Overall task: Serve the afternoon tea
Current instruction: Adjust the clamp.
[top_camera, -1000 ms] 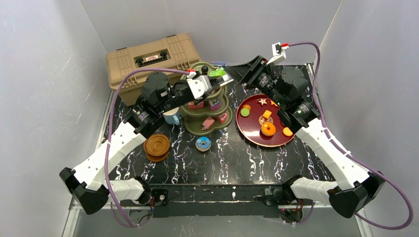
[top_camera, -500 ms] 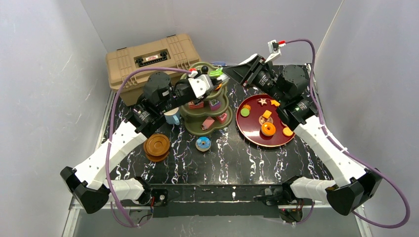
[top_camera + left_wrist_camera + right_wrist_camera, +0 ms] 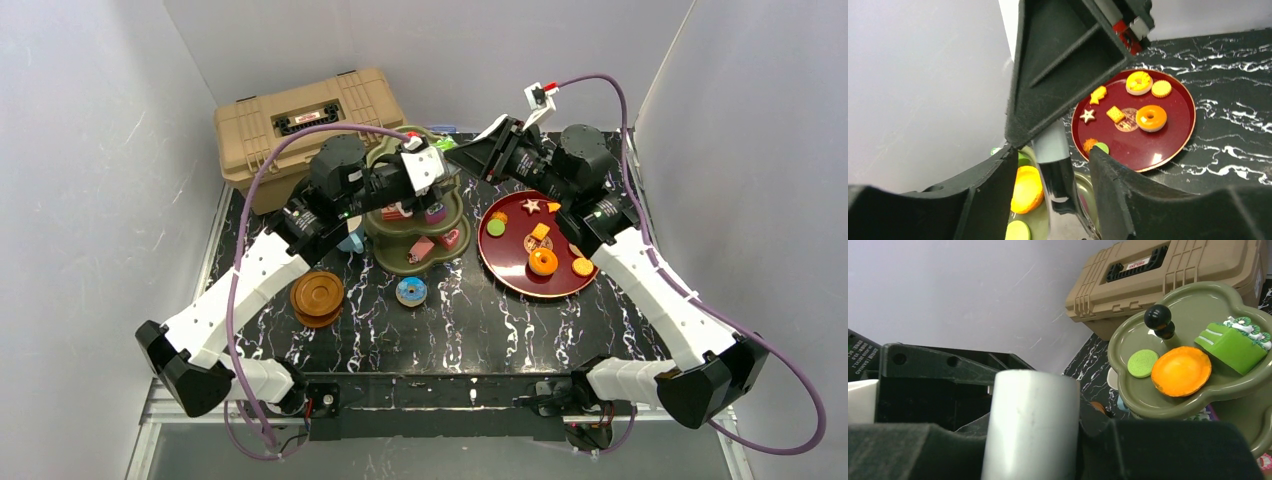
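The olive-green three-tier stand (image 3: 398, 250) stands at the back middle, with its black knob (image 3: 1157, 316), a green cake slice (image 3: 1233, 345), an orange tart (image 3: 1181, 370) and a green disc (image 3: 1142, 363) on the top tier. Over that tier my two grippers meet. My right gripper (image 3: 462, 152) is shut on the pale grey round handle (image 3: 1030, 425) of a tool whose shiny silver end (image 3: 1064, 187) points toward my left gripper. My left gripper (image 3: 1052, 152) is open, its fingers on either side of the tool with gaps showing. A dark red plate (image 3: 510, 265) holds an orange donut (image 3: 543, 262) and small biscuits.
A tan toolbox (image 3: 300, 125) stands at the back left behind the stand. Stacked brown saucers (image 3: 317, 297) and a light-blue mug (image 3: 350, 240) are under my left arm. A blue donut (image 3: 411, 291) lies on the black marbled table in front of the stand.
My left gripper has opened off the tool while the right gripper has closed on its handle. Both arms have shifted a little toward each other over the stand.
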Tool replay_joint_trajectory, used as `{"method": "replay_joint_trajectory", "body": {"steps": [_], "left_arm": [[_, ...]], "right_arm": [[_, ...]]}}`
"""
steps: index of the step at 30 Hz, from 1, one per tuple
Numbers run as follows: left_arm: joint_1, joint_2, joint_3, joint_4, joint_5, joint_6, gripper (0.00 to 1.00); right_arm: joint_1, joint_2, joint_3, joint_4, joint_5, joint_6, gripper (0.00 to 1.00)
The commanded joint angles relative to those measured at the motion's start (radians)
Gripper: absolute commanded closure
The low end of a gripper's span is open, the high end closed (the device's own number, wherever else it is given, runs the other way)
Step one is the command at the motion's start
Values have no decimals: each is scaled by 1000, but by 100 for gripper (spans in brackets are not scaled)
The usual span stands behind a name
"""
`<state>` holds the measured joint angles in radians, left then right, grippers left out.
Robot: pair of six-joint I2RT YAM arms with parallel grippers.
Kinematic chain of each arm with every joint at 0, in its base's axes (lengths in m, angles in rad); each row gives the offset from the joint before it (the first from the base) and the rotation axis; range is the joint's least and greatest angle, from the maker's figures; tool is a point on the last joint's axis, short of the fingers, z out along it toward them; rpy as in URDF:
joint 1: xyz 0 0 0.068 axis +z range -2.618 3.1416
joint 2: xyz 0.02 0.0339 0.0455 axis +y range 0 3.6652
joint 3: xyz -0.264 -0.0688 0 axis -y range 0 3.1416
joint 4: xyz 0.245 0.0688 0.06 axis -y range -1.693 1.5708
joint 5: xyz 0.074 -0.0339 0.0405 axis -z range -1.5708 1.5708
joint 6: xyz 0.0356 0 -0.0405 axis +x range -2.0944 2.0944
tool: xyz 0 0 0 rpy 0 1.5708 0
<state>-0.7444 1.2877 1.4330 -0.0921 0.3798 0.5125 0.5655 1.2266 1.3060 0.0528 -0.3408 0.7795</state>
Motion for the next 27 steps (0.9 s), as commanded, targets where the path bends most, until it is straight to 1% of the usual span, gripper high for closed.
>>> {"method": "replay_joint_trajectory", "body": {"steps": [1,5,7,10,11,13,14,16,18,19,21,22,24,27], "left_arm": [[-5,19,36,-81,-9,-3,50],[-30,17,3,-95,-44,22,59],[-46,17,-11,-79,-81,46,65],[-53,30,-1,-33,-143,50,83],[-53,36,6,-24,-163,46,89],[-53,45,19,-16,-193,26,100],[-53,50,28,-16,-203,9,100],[-53,55,34,-23,-213,-45,100],[-53,46,26,-20,-205,-101,100],[-53,40,17,-12,-191,-126,100],[-56,28,8,-5,-167,-177,100],[-60,25,7,-5,-161,-189,100],[-64,21,7,10,-150,-191,100],[-66,12,-4,40,-155,-143,100]], "right_arm": [[2,-10,84,13,-14,-56,76],[3,-9,100,-8,-5,-67,76],[4,-7,102,-12,-8,-69,75],[4,-6,97,-22,-7,-69,74],[4,-8,91,-20,-7,-66,72],[4,-16,75,-3,0,-54,63],[4,-22,64,9,6,-46,58],[4,-36,39,40,20,-30,41],[4,-51,17,69,41,-22,29],[4,-57,7,82,53,-18,25],[4,-64,-12,112,72,-10,21],[4,-62,-19,130,74,-2,20],[4,-48,-20,137,70,15,23],[4,-33,-20,125,57,31,27]]}}
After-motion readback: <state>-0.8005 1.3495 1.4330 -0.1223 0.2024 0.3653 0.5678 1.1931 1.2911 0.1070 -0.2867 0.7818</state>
